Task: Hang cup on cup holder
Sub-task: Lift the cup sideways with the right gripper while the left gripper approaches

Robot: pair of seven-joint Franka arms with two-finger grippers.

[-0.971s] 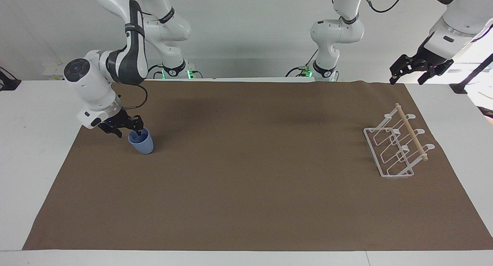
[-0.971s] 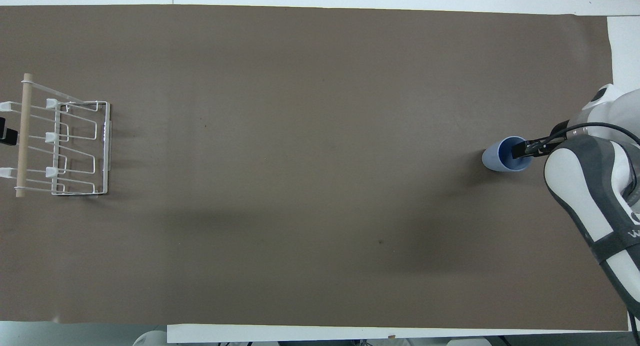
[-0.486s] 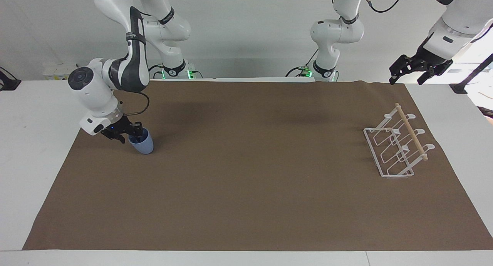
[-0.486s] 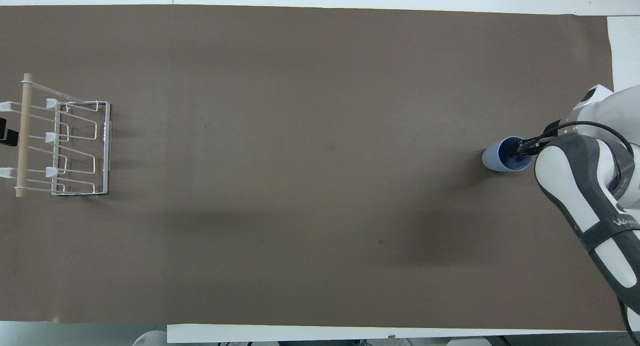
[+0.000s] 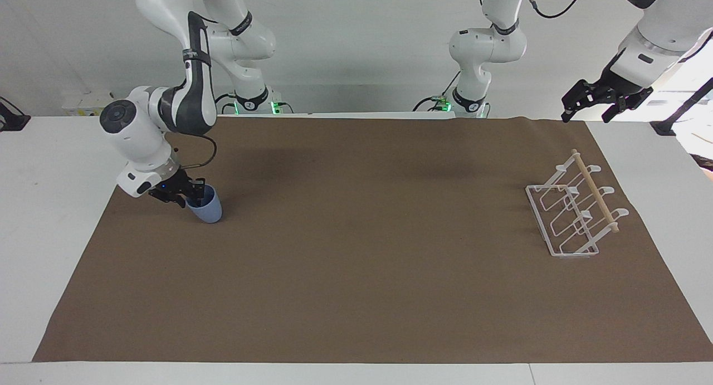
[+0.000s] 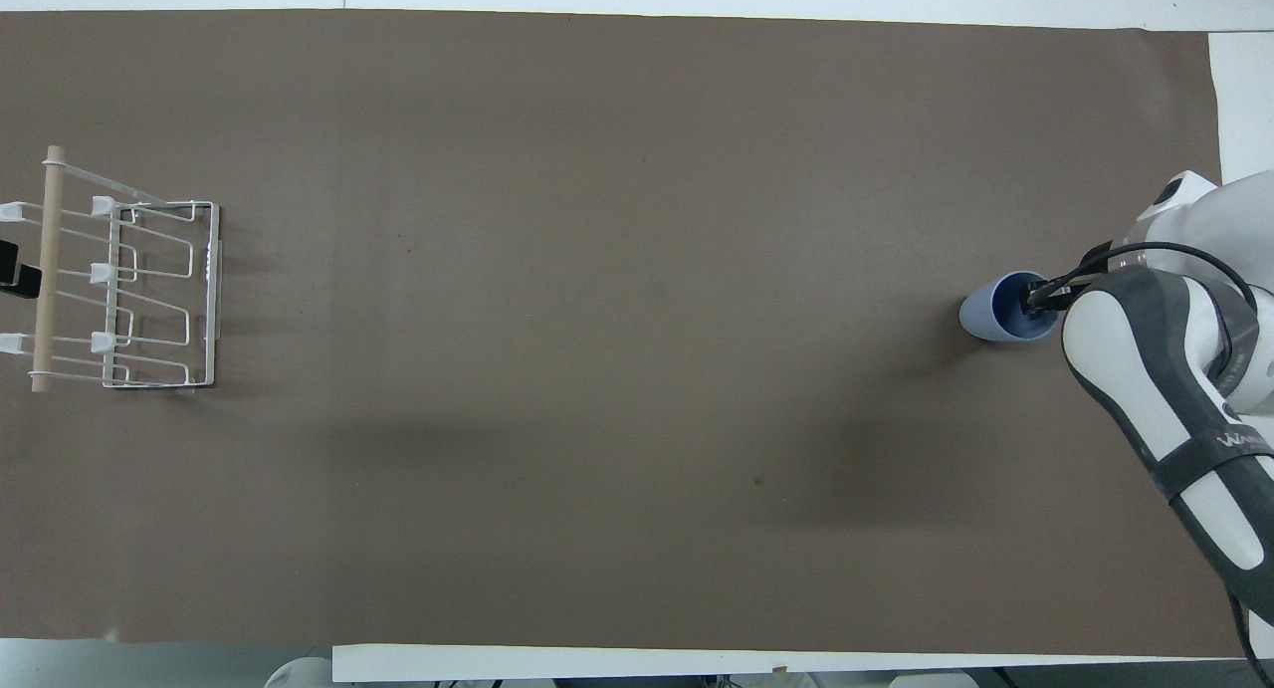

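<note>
Cup [image 5: 207,206], light blue, no handle: stands mouth-up on the brown mat [image 5: 356,296], at the middle left of the facing view and the middle right of the overhead view [image 6: 998,320], at the right arm's end of the table [image 5: 33,218].

Right gripper [image 5: 191,192]: at the cup's rim, one of its fingers [image 6: 1041,296] inside the mouth, the other outside the wall on the side toward the arm. Whether the fingers have clamped the wall cannot be told.

Cup holder [image 5: 568,215], white wire with a wooden rod [image 5: 595,190] across its top: on the mat at the middle right of the facing view, well apart from the cup, no cup on it.

Left gripper [image 5: 586,113]: raised at the upper right of the facing view, above the table edge, fingers spread and holding nothing; this arm waits.
</note>
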